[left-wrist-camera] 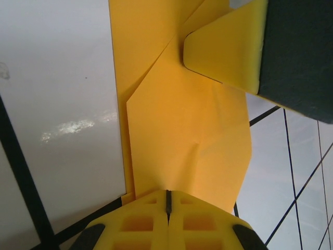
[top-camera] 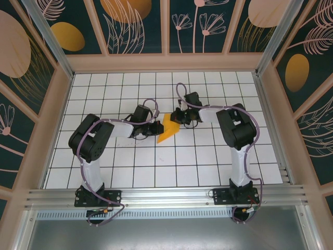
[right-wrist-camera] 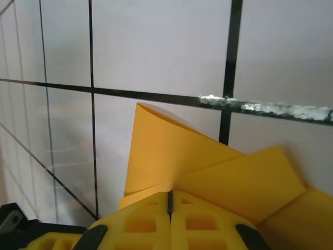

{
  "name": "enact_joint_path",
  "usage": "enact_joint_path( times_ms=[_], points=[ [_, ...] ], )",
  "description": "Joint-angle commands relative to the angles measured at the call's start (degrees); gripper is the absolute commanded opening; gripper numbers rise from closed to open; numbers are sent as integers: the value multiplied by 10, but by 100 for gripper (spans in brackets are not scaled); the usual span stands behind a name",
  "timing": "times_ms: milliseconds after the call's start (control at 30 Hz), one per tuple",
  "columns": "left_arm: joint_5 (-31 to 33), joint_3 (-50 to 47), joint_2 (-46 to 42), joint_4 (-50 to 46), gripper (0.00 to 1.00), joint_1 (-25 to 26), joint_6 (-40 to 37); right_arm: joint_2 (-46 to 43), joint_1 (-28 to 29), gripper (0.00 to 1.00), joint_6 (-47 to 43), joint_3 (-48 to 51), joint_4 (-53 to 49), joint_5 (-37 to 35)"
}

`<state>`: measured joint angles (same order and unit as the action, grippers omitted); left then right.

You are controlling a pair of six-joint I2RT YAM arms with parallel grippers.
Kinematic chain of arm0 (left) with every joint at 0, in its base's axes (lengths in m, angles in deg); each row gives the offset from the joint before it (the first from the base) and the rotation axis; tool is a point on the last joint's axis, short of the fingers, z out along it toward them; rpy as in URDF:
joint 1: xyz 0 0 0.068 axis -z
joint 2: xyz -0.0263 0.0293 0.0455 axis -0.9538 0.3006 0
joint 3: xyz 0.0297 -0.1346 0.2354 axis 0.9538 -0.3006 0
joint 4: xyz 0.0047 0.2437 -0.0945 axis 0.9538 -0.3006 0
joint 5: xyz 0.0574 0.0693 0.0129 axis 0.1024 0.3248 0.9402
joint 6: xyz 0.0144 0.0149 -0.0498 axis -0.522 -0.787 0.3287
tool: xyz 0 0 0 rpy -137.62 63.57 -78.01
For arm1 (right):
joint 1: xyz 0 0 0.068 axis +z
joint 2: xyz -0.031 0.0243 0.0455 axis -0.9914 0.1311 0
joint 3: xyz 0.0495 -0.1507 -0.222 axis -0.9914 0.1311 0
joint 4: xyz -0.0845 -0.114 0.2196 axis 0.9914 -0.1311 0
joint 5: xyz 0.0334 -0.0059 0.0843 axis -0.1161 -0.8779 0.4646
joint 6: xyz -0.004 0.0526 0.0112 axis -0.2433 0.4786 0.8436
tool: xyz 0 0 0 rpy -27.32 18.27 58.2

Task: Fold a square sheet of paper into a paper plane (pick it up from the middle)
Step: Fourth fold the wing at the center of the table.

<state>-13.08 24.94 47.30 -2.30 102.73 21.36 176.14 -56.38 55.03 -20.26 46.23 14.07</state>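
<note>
Yellow-orange paper (top-camera: pixel 167 129), partly folded, lies in the middle of the worktop (top-camera: pixel 156 166). The left gripper (top-camera: pixel 154 130) and right gripper (top-camera: pixel 178 117), both nearly closed, seem to grip its two ends, probably to keep the folds flat.

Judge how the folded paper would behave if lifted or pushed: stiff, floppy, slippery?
Likely floppy: a flap of the paper curls up unsupported. Probably very light; it looks thin, and creases show across it. It might slide easily, since the table looks glossy.

lab test cell: gridded table (top-camera: pixel 104 172), aluminium frame (top-camera: pixel 166 195), patterned walls (top-camera: pixel 140 26).
</note>
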Motion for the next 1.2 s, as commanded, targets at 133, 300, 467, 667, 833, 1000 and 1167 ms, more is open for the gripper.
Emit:
enact_joint_path(
  times_ms=[133,300,467,667,833,1000,1167],
  points=[
    [47,-17,50,-94,0,0,-21,29,-45,1,-6,-21,-12,-49],
    [40,-17,52,-94,0,1,-22,31,-78,1,1,-44,-25,-68],
    [41,-13,52,-94,0,1,-22,-5,-69,2,-2,-43,-7,-52],
    [43,-13,51,-86,0,0,-15,-81,-28,2,44,61,87,-8],
    [43,-12,47,-84,0,1,-14,-79,19,1,84,93,105,13],
    [40,-13,46,-80,0,1,-14,-56,38,1,101,90,111,21],
    [39,-13,44,-78,0,1,-12,-34,38,0,99,74,82,4]
  ],
)
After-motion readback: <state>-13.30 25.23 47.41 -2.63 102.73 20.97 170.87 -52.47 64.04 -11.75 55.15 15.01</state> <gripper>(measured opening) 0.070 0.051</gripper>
